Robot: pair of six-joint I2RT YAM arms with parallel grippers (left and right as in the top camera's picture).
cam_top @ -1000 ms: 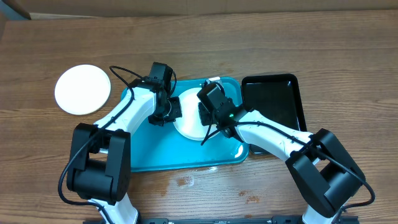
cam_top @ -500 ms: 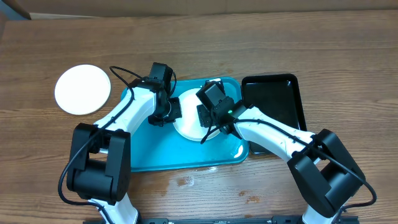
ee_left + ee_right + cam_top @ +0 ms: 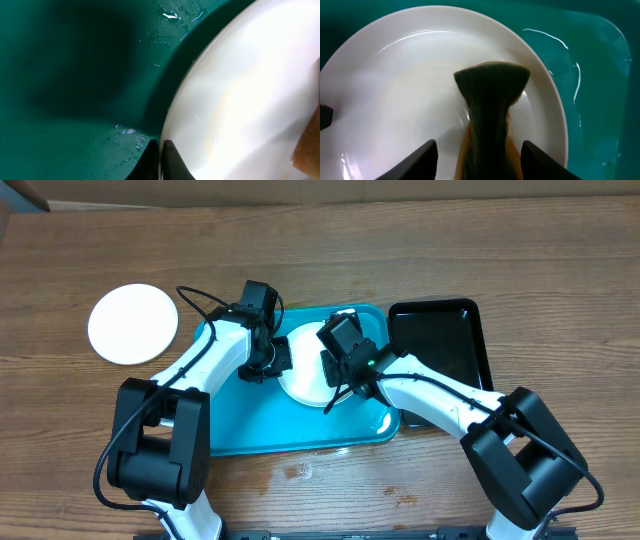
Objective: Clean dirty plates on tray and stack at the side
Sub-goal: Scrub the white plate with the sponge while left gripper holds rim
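A white plate (image 3: 300,372) lies on the turquoise tray (image 3: 250,420), tilted up at its left rim. My left gripper (image 3: 277,360) is shut on that rim; in the left wrist view its black fingertips (image 3: 160,146) pinch the plate's edge (image 3: 240,100) above the wet tray floor (image 3: 75,75). My right gripper (image 3: 336,370) hangs over the plate's right half, closing on a sponge (image 3: 490,100) with a dark green face and a yellow body. The sponge's tip presses on the plate's inside (image 3: 400,80). Another white plate (image 3: 133,323) rests on the table at the left.
A glossy black tray (image 3: 440,340) stands right of the turquoise one. Water drops and a small puddle (image 3: 383,420) lie on the tray floor near its front right corner. Wet spots (image 3: 300,471) mark the wooden table in front of the tray.
My right gripper has shifted slightly over the plate with the sponge, and its jaws have narrowed. The left gripper and the plate have not moved.
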